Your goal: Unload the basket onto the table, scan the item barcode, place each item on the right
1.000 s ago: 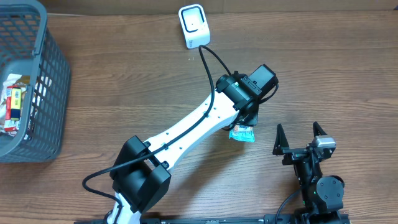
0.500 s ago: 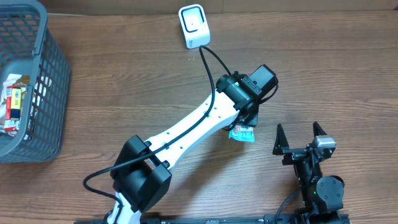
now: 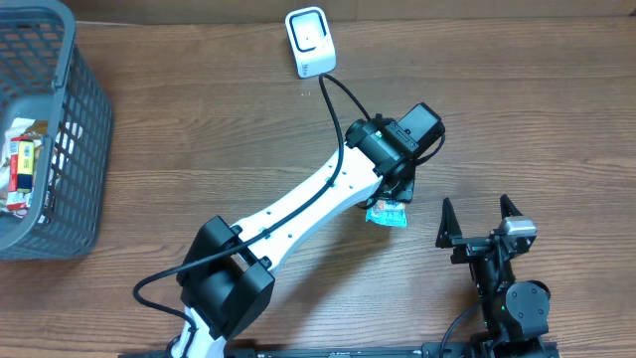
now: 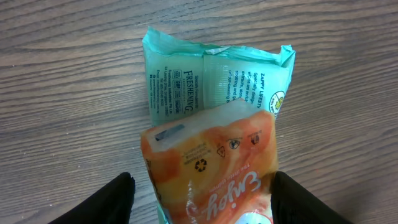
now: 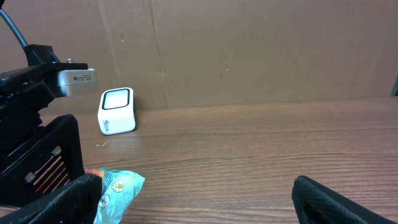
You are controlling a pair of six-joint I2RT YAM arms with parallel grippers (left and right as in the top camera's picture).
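Since left hand (image 4: 202, 186) grips orange packet (image 4: 211, 162), barcode should be located before scanning; right hand (image 5: 196, 186) spread, empty.

A brown wood-grain table (image 3: 199, 119) carries a grey slatted basket (image 3: 84, 129) standing against the tabletop's left edge, close to the far-left corner, and partly out of view there. A small white scanner (image 3: 309, 40) stands near the far edge, about midway along it and well apart from the basket. Toward the front edge and right of the middle, a teal packet (image 4: 211, 74) is held above the bare wood in the left gripper, printed side up, with an orange packet (image 4: 211, 162) overlapping one end of it.
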